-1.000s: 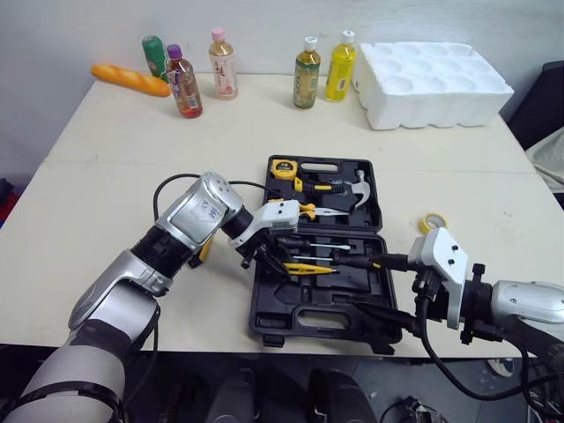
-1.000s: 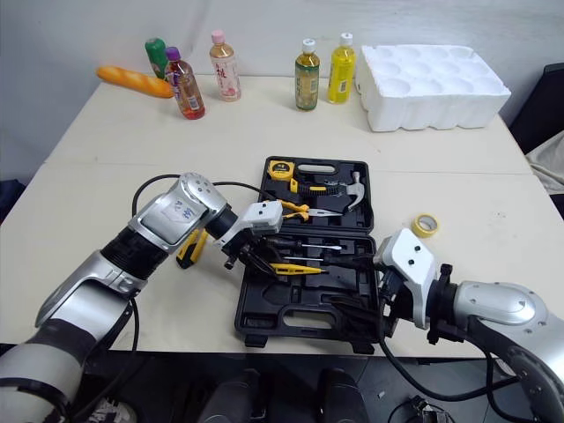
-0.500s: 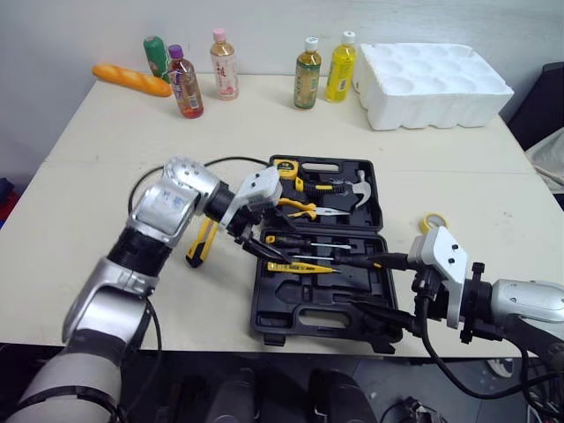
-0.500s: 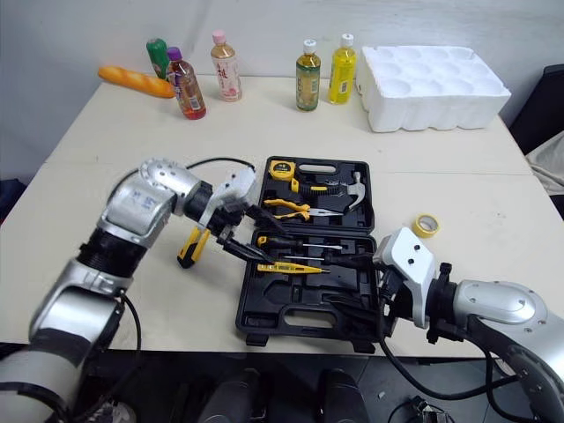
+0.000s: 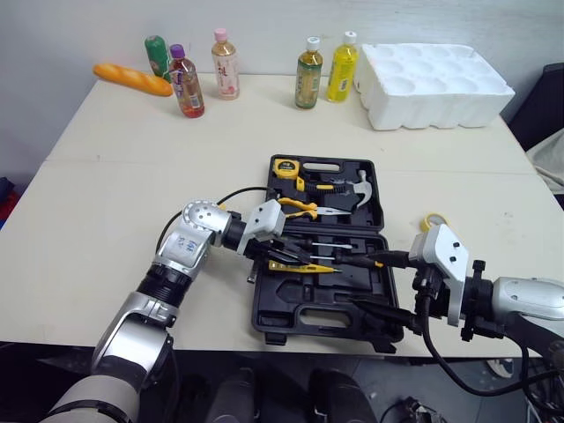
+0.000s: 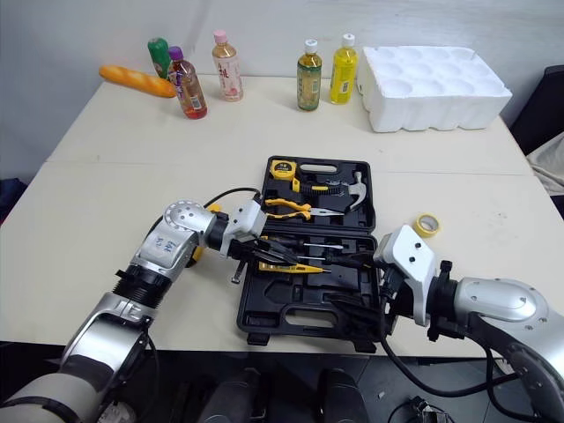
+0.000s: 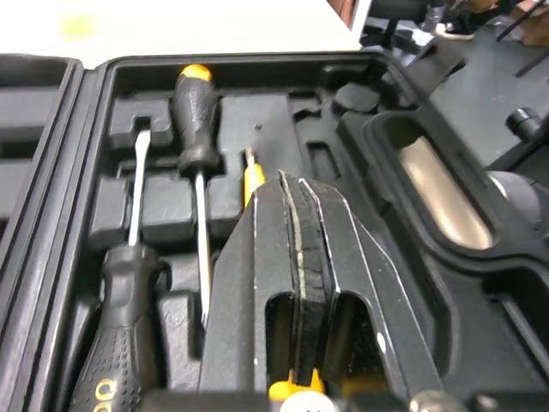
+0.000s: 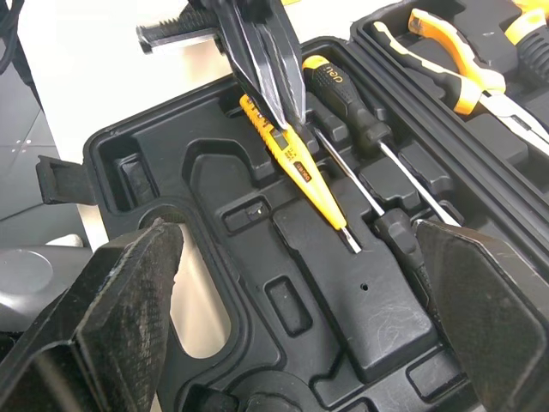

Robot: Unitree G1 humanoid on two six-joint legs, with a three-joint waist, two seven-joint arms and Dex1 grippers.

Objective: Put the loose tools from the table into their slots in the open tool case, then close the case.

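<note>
– Fingers of the right gripper (image 8: 296,227), how do they stand?

– Wide apart. Both black fingers (image 8: 111,326) are spread, with nothing between them. That gripper hangs over the near right corner of the open case (image 5: 264,328) and points across its near half.

– And the left gripper (image 7: 290,184)?

– Its two fingers (image 7: 257,257) are pressed flat together, with a thin seam between them. They lie along the handle end of the one yellow tester (image 8: 296,163), which rests in the near half of the case. Whether they pinch it or merely press on it, I cannot tell.

– What else sits in that half?

– Two black screwdrivers (image 7: 196,112), side by side just beyond the tester, their handles at opposite ends.

– The far half?

– Three things, each in its place. One yellow tape measure (image 5: 284,167) sits at the far left corner. One hammer (image 5: 352,188) is to its right, and one pair of yellow-handled pliers (image 5: 304,208) lies just nearer than the hammer.

– Anything loose on the table (image 5: 106,176)?

– One roll of yellow tape (image 5: 432,222), lying flat near the right side of the case but apart from it.

– And along the far edge?

– Five bottles (image 5: 307,73) stand upright in a loose row. One orange loaf (image 5: 132,79) lies beside the leftmost bottle. One white foam tray (image 5: 423,113) sits at the far right corner.
</note>
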